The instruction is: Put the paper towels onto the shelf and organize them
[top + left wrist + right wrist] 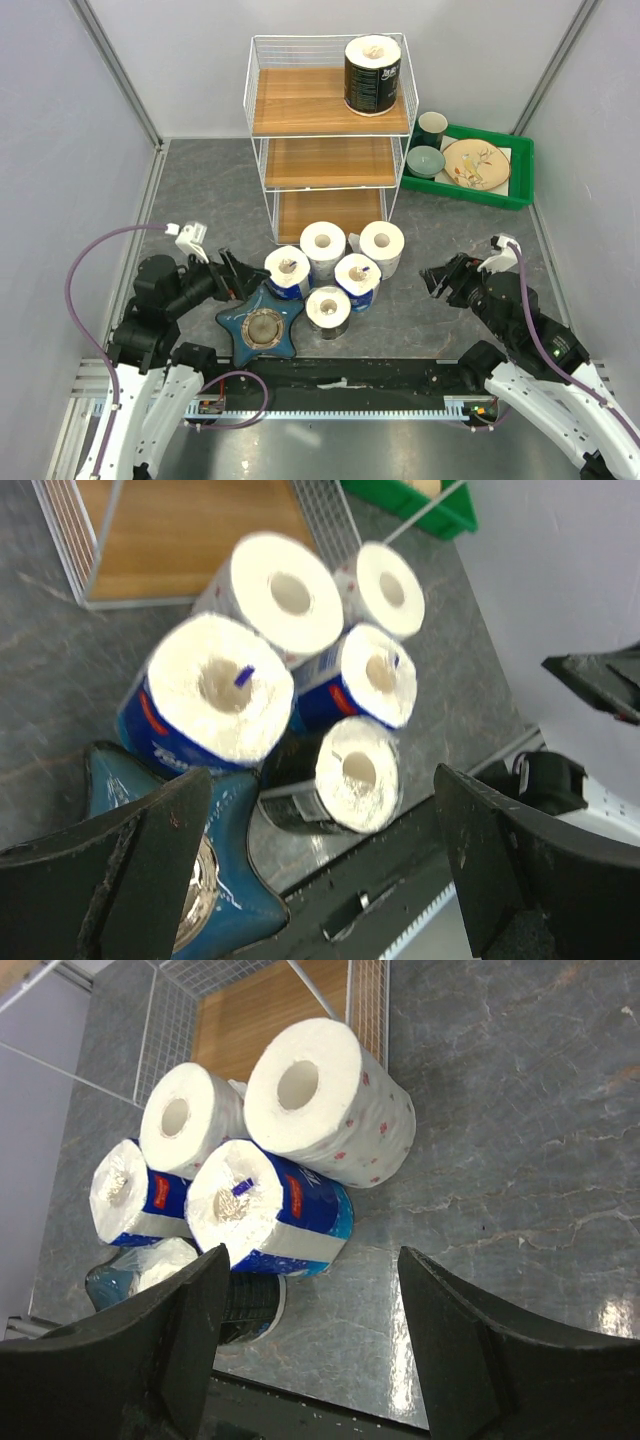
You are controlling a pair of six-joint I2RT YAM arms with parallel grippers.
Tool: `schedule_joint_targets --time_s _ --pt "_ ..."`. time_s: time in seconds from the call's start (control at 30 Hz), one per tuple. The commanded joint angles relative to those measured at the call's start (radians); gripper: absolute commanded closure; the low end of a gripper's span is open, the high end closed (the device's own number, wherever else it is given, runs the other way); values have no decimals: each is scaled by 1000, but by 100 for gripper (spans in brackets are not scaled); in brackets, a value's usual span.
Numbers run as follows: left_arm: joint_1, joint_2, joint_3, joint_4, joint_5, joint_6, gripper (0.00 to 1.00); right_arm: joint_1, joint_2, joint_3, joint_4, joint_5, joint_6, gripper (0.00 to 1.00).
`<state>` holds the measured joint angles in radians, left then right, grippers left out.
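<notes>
One black-wrapped paper towel roll [372,75] stands on the top tier of the white wire shelf [300,100]. Five rolls stand clustered on the table before the shelf: two white [323,245] [382,245], two blue-white [288,270] [357,280], one black [328,310]. My left gripper [232,275] is open and empty, just left of the cluster. In the left wrist view its gripper [318,840] frames the black roll [355,775] and a blue-white roll [215,690]. My right gripper [437,282] is open and empty, right of the cluster; the right wrist view shows its gripper [310,1280] near a blue-white roll [265,1205].
A blue star-shaped dish [262,328] lies against the cluster's near left side, under my left gripper. A green tray [520,165] with dishes and cups sits right of the shelf. Grey walls close both sides. The shelf's middle and bottom tiers [328,160] are bare.
</notes>
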<state>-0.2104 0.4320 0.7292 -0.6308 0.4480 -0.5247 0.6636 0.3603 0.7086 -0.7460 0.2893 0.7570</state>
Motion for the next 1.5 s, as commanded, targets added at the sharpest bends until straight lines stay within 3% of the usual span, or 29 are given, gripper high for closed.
schedule_joint_targets --time_s 0.0,0.23,0.4,0.53,0.57,0.63,0.67,0.77,0.97,1.1,1.47 --pt "-20 -61 -77 -6 48 -81 0 -2 -7 -15 -13 8 25 24" --pt "-24 14 -18 -14 -49 -64 0 -2 -3 -29 -10 14 38 24" --pt "-113 134 36 77 -171 -70 0 -1 6 -40 7 4 53 24" --pt "-369 296 136 137 -392 -80 0 -2 -12 -46 -12 16 61 24" --pt "-500 327 156 137 -444 -77 0 -1 -12 -46 -12 17 59 24" --pt "-639 375 208 125 -647 -81 0 -1 -15 -46 -19 22 61 24" --pt "-759 419 220 100 -766 -104 0 -1 -15 -46 -23 27 62 24" --pt "-932 464 219 33 -966 -217 0 -2 -24 -46 -26 27 65 24" --pt "-1127 591 203 -91 -1211 -433 1 -1 -32 -57 -35 33 62 23" --pt "-1158 686 251 -242 -1272 -549 2 -2 -29 -49 -36 34 58 23" --pt "-1159 671 141 -189 -1264 -647 12 -1 -43 -55 -33 27 64 23"
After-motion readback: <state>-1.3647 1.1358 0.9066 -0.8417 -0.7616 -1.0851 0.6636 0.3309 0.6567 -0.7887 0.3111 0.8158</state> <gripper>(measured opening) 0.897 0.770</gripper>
